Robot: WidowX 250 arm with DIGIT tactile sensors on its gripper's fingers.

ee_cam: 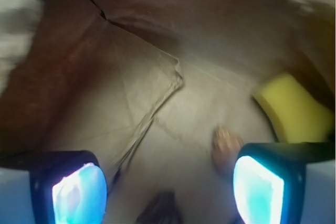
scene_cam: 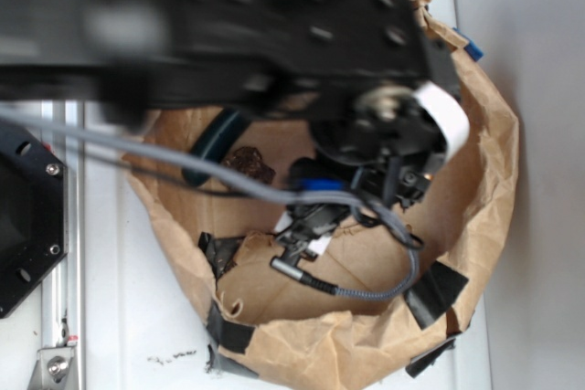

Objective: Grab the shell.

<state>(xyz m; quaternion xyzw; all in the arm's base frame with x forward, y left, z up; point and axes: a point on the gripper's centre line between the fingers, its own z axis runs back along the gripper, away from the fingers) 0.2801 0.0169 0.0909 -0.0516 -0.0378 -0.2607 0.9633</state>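
Observation:
In the wrist view the shell (ee_cam: 226, 148) is a small blurred orange-tan shape lying on the brown paper, just ahead of the right fingertip (ee_cam: 258, 187) and partly hidden behind it. My gripper (ee_cam: 168, 192) is open, with a wide gap between its blue-lit pads and nothing held in it. A dark lumpy thing (ee_cam: 160, 208) shows at the bottom edge between the fingers. In the exterior view the gripper (scene_cam: 311, 216) hangs low inside the paper nest, and the arm hides the shell.
A crumpled brown paper nest (scene_cam: 494, 134) with black tape patches (scene_cam: 437, 289) walls in the work area. A dark brown rock (scene_cam: 249, 163) and a dark teal object (scene_cam: 215, 139) lie at its left. A yellow thing (ee_cam: 294, 108) sits to the right. A grey cable (scene_cam: 375, 289) loops below.

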